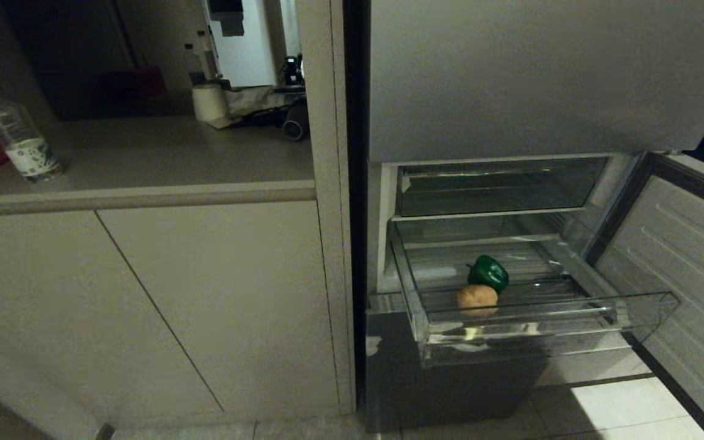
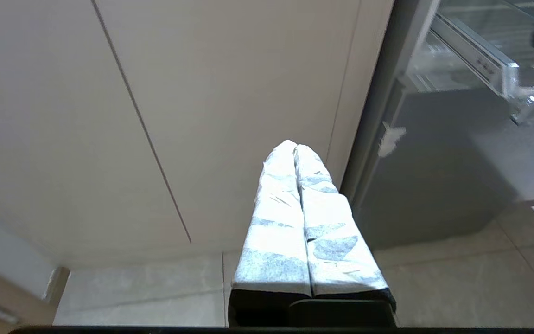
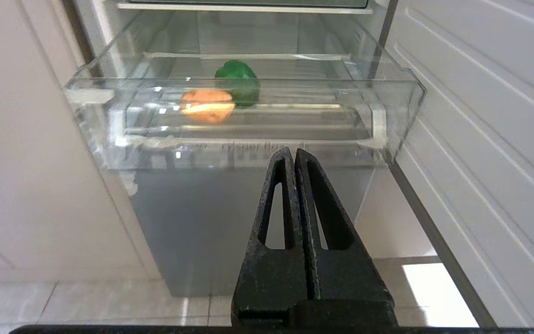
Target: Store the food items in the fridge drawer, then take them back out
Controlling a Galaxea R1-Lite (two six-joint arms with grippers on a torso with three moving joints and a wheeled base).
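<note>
Two grippers are hanging low in front of the fridge, both empty. Right gripper (image 3: 295, 155) is sitting with its black fingers pressed together, aimed at the front lip of the drawer (image 3: 248, 153) and well short of it. Left gripper (image 2: 296, 150), its wrapped fingers likewise pressed flat together, is pointing at the cabinet (image 2: 230, 93) beside the fridge, parked out of the way. Drawer is standing pulled out, so its contents are lying open to reach from above. Potato (image 1: 477, 297) is resting near the front wall, with the pepper (image 1: 489, 272) just behind it, seemingly touching. Both foods are lying in the bin, so storing looks done and closing the drawer is likely the step ahead
</note>
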